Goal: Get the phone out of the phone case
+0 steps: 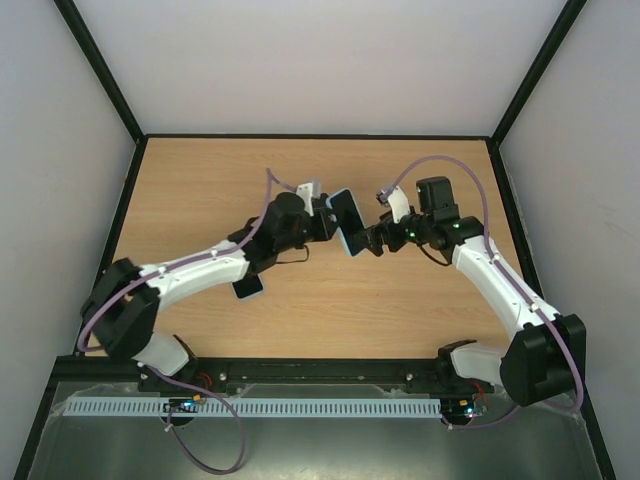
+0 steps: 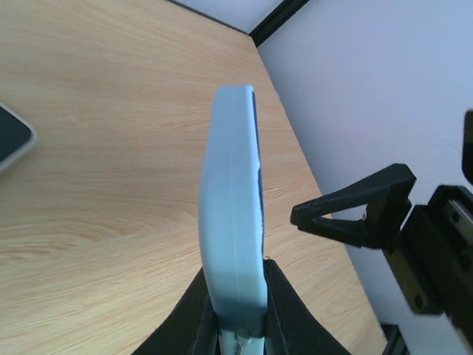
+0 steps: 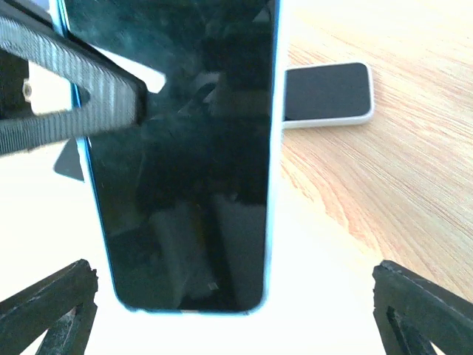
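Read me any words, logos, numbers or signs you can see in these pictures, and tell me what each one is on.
None can be read.
The phone has a dark, blank screen.
Its light blue case is plain along the side that shows.
The second phone, lying on the table, also shows a dark, blank screen.

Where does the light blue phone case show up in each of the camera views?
Top external: phone case near the centre, held up above the table.
Left wrist: phone case edge-on and upright, mid-frame.
Right wrist: phone case upper left to centre, its pale rim around the dark screen.
Shared landmark: the second phone, lying flat on the table.
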`<state>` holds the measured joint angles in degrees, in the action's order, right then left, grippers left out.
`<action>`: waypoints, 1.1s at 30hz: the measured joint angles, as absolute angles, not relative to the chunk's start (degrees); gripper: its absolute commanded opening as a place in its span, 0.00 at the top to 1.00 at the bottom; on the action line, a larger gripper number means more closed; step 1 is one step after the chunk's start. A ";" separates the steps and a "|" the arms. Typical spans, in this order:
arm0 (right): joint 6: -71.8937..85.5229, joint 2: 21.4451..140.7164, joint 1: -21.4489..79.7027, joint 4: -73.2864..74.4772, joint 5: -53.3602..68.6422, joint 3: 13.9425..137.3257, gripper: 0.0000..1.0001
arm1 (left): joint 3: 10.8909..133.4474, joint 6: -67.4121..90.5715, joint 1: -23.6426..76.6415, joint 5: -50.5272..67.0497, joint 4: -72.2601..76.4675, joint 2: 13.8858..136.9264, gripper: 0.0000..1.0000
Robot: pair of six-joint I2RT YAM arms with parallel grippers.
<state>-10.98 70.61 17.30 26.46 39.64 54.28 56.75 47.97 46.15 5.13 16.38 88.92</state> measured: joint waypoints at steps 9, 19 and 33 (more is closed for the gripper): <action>-17.98 69.87 17.30 33.32 52.38 55.02 0.27 | 43.20 34.20 43.77 15.62 18.15 72.64 0.95; -27.64 71.72 17.34 40.64 68.42 54.83 0.56 | 38.46 29.41 44.49 28.75 23.59 68.90 0.97; -35.00 69.49 17.30 46.89 75.88 54.08 0.98 | 38.46 28.12 44.51 35.57 29.76 69.04 0.62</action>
<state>-35.00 69.49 17.30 46.89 75.88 54.08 38.46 28.12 44.51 35.57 29.76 69.04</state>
